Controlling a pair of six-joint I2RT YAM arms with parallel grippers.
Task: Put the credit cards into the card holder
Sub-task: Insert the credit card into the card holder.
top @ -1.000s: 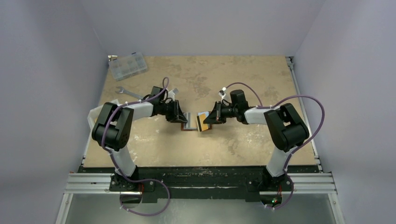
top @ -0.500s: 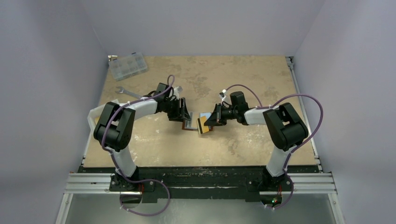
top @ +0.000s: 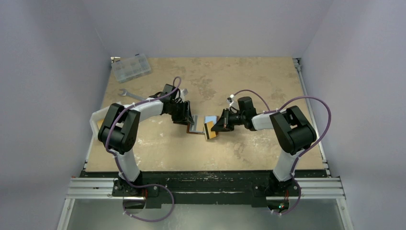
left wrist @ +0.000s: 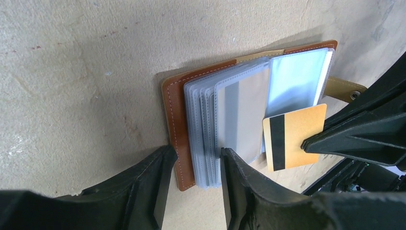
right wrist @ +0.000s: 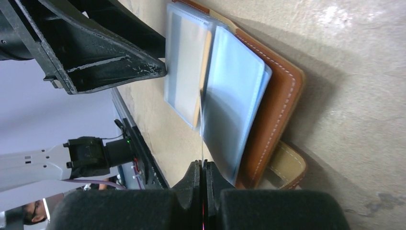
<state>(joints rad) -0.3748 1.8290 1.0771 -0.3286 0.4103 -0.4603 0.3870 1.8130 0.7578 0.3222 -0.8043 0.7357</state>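
Holding an orange-yellow credit card (left wrist: 299, 132), black stripe showing, at the clear sleeves (left wrist: 239, 110) of the brown leather card holder (left wrist: 174, 120) lying open mid-table (left wrist: 72, 72); pinched tight in the right gripper (right wrist: 202, 167), not yet inserted. Seemingly sleeved already: a light blue card (left wrist: 297, 79). Straddling the holder's near edge with half-parted jaws, clamping nothing: left gripper (left wrist: 196, 155).

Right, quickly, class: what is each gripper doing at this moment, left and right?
Left gripper: open, jaws astride the clear sleeves of the card holder; any pinch cannot be told.
Right gripper: shut on the orange-yellow card.
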